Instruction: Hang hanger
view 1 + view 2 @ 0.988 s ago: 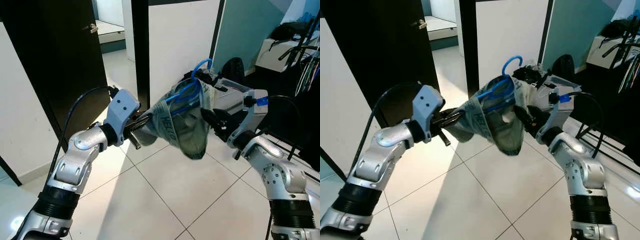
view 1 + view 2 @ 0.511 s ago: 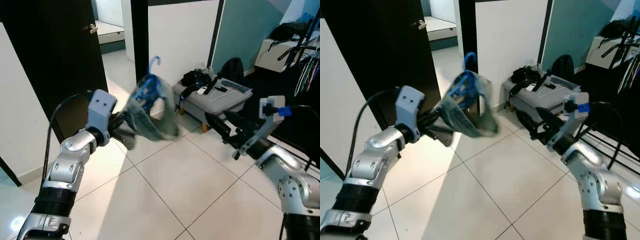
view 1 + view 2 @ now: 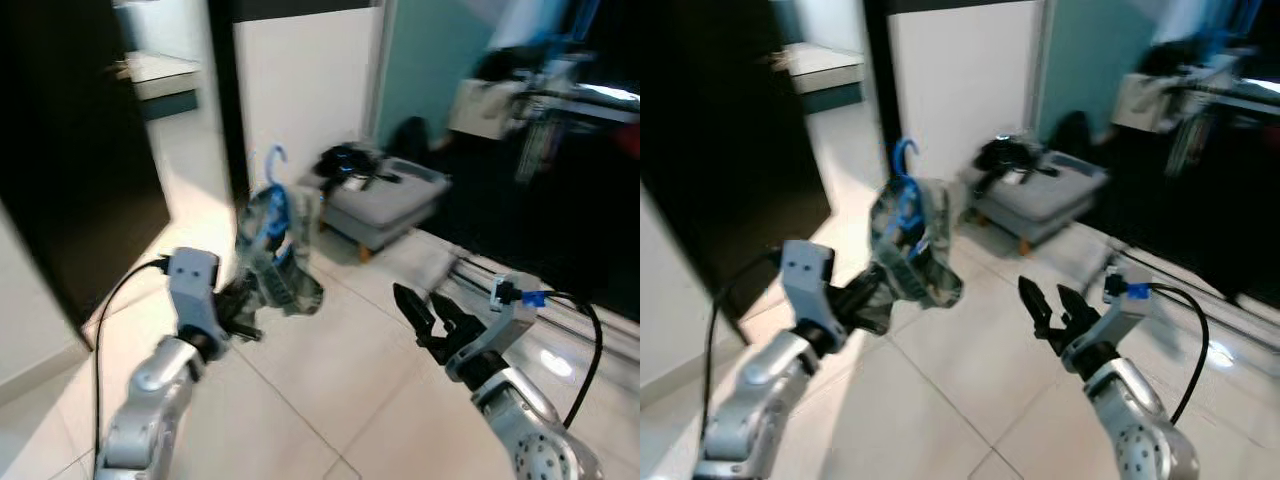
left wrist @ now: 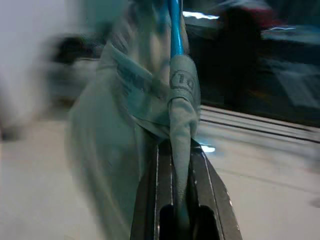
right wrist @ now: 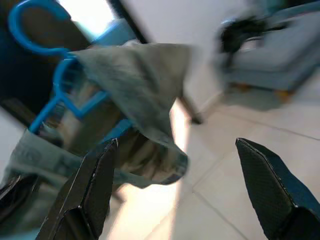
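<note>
Hanger: a blue hanger (image 3: 272,196) draped with a grey-green garment (image 3: 280,262) is held up at the left, hook uppermost, above the tiled floor (image 3: 330,400).
Left gripper: the left gripper (image 3: 246,312) is clamped on the bunched cloth and the hanger's lower part; in the left wrist view the fabric (image 4: 180,125) is seen pinched between the two fingers.
Right gripper: the right gripper (image 3: 424,312) is held with fingers spread, empty, well apart from the garment at the right.
Surroundings: a grey bench (image 3: 385,198) with dark items on top lies at the far side; a dark doorway (image 3: 60,170) is at the left. The views are blurred.
Risk: the load is judged to be held mostly by cloth, so the hanger could slip or swing out of the garment during carrying. A rail is made out, blurred, at the top right.
Change: a second earlier both grippers were on the garment; the right has since been released and drawn back, and the camera has been turned.
</note>
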Tool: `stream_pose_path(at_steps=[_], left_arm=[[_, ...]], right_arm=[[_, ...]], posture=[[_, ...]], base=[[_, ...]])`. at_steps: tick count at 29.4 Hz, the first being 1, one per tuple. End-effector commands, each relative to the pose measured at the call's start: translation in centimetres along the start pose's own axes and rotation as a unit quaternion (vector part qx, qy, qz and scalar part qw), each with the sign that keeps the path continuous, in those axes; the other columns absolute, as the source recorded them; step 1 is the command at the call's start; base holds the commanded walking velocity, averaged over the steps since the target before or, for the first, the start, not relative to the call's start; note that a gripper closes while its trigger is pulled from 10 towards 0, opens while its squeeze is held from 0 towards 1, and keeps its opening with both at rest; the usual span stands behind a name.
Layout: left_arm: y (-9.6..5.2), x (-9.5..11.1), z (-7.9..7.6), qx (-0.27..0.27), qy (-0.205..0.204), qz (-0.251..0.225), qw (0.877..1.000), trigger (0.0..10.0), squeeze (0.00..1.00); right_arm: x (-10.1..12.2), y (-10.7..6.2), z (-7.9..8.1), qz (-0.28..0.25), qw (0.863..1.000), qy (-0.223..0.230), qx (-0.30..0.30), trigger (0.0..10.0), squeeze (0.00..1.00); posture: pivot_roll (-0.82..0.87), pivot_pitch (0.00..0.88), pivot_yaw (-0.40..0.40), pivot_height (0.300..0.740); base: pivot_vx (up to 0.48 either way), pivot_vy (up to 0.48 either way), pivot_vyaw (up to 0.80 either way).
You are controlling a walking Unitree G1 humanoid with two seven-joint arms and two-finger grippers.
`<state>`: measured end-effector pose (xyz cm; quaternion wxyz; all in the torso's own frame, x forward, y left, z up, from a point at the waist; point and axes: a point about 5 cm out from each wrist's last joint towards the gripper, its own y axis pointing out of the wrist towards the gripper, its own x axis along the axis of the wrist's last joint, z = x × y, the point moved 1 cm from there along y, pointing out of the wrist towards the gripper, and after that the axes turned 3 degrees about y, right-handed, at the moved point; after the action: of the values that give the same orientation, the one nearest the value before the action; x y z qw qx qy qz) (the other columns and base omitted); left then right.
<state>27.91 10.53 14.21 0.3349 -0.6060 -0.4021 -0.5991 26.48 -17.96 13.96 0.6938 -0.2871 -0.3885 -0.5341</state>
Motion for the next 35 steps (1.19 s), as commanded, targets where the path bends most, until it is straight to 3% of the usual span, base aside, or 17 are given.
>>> stream_pose_path(at_steps=[1, 6, 14, 19, 25, 35], left_arm=[[-0.3, 0.3, 0.3, 0.000, 0.002, -0.009, 1.000, 10.0, 0.00], [-0.3, 0.3, 0.0, -0.010, -0.003, -0.002, 1.000, 10.0, 0.00], [-1.1, 0.1, -0.3, 0.012, -0.017, -0.006, 1.000, 10.0, 0.00], [-0.9, 0.5, -0.9, 0.008, 0.005, -0.018, 1.000, 10.0, 0.00], [-0.8, 0.6, -1.1, 0.004, 0.003, -0.019, 1.000, 10.0, 0.00], [0.4, 1.7, -2.6, -0.031, 0.032, -0.032, 0.999, 10.0, 0.00]], right_arm=[[0.0, -0.5, 0.8, -0.005, 1.000, -0.004, 0.011, 10.0, 0.00], [-1.0, -1.1, 1.8, 0.014, 0.999, -0.011, 0.031, 10.0, 0.00], [-1.0, -1.4, 2.3, -0.005, 1.000, -0.025, 0.017, 10.0, 0.00], [-0.5, -1.7, 2.3, -0.029, 0.999, -0.026, 0.006, 10.0, 0.00], [-0.4, -1.8, 2.3, -0.028, 0.999, -0.028, 0.009, 10.0, 0.00], [-0.6, -1.4, 2.4, -0.010, 0.999, -0.048, 0.010, 10.0, 0.00]], posture=[[-0.08, 0.000, -0.004, 0.740], [-0.09, 0.000, 0.010, 0.740], [-0.10, 0.000, 0.009, 0.740], [-0.10, 0.000, 0.004, 0.740], [-0.11, 0.000, 0.010, 0.740], [-0.13, 0.000, 0.015, 0.740]], base=[[0.000, 0.000, -0.80], [0.000, 0.000, -0.80], [0.066, 0.000, -0.80], [0.480, 0.000, 0.00], [0.480, 0.000, 0.00], [0.480, 0.000, -0.79]])
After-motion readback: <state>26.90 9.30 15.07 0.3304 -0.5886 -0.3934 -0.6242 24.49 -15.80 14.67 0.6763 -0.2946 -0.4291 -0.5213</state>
